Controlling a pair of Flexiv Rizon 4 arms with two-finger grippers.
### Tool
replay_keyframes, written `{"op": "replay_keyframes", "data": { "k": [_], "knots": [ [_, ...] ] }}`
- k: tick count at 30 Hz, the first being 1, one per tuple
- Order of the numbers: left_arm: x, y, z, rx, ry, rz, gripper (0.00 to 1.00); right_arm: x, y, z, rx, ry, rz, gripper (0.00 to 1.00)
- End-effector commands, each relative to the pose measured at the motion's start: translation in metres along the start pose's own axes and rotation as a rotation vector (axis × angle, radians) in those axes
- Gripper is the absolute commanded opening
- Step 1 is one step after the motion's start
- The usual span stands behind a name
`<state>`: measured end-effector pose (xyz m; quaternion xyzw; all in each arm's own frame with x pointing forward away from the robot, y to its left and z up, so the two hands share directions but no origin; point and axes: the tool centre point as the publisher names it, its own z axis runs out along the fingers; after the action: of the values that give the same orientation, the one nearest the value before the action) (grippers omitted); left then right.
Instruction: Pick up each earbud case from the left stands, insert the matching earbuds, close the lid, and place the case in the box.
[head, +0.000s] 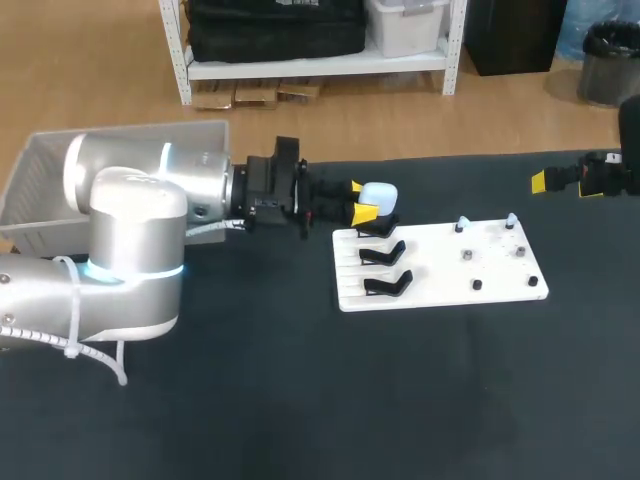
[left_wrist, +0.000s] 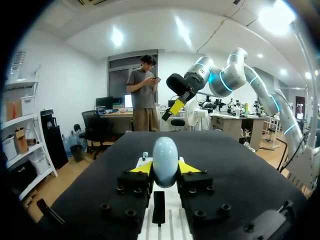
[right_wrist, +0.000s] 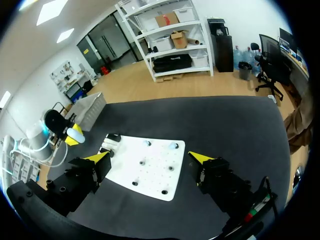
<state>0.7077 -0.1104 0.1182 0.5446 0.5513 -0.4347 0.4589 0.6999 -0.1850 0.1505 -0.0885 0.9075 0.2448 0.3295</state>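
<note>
Nearest, my left arm (head: 130, 250) lies across the table's left side, its left gripper (head: 366, 206) pinching the pale blue earbud case (head: 378, 194) at the white board's (head: 480, 262) far left corner. From the left wrist, the case is clamped from both sides. From the right wrist, the right gripper (right_wrist: 150, 158) is spread wide, right of the board.

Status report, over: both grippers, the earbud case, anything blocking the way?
Left gripper shut on earbud case, at the white board's far left corner. Right gripper open, empty, off right of board. Nothing seen blocking.
</note>
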Motion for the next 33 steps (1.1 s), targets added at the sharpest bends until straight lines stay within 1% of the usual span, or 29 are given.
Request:
{"op": "replay_keyframes", "data": {
  "k": [1, 4, 6, 9, 13, 16, 18, 21, 25, 31, 33],
  "knots": [
    [0.001, -0.002, 0.000, -0.010, -0.004, 0.003, 0.00, 0.000, -0.001, 0.001, -0.006, 0.001, -0.001, 1.00],
    [0.001, -0.002, 0.000, -0.010, -0.004, 0.003, 0.00, 0.000, -0.001, 0.001, -0.006, 0.001, -0.001, 1.00],
    [-0.002, -0.005, -0.001, -0.037, -0.018, 0.024, 0.00, 0.000, -0.001, 0.001, -0.006, 0.001, -0.001, 1.00],
    [-0.006, -0.008, 0.001, -0.052, -0.044, 0.038, 0.00, 0.000, -0.001, 0.001, -0.006, 0.001, -0.001, 1.00],
    [-0.005, -0.011, 0.008, -0.036, -0.074, 0.032, 0.00, 0.000, -0.001, 0.001, -0.006, 0.001, -0.001, 1.00],
    [-0.006, -0.013, 0.015, -0.018, -0.095, 0.030, 0.00, 0.007, 0.005, -0.002, -0.027, 0.015, -0.007, 1.00],
    [-0.006, -0.014, 0.019, -0.008, -0.111, 0.029, 0.00, 0.013, 0.013, -0.005, -0.032, 0.020, -0.028, 1.00],
    [-0.005, -0.014, 0.022, -0.001, -0.125, 0.020, 0.00, 0.021, 0.028, -0.009, -0.063, 0.025, -0.036, 1.00],
    [-0.005, -0.014, 0.025, 0.011, -0.131, 0.019, 0.00, 0.031, 0.054, -0.015, -0.102, 0.043, -0.066, 1.00],
    [-0.004, -0.016, 0.028, 0.038, -0.135, 0.004, 0.00, 0.038, 0.089, -0.016, -0.151, 0.056, -0.120, 1.00],
    [-0.004, -0.017, 0.029, 0.040, -0.135, 0.003, 0.00, 0.040, 0.098, -0.015, -0.152, 0.061, -0.141, 1.00]
  ]
}}
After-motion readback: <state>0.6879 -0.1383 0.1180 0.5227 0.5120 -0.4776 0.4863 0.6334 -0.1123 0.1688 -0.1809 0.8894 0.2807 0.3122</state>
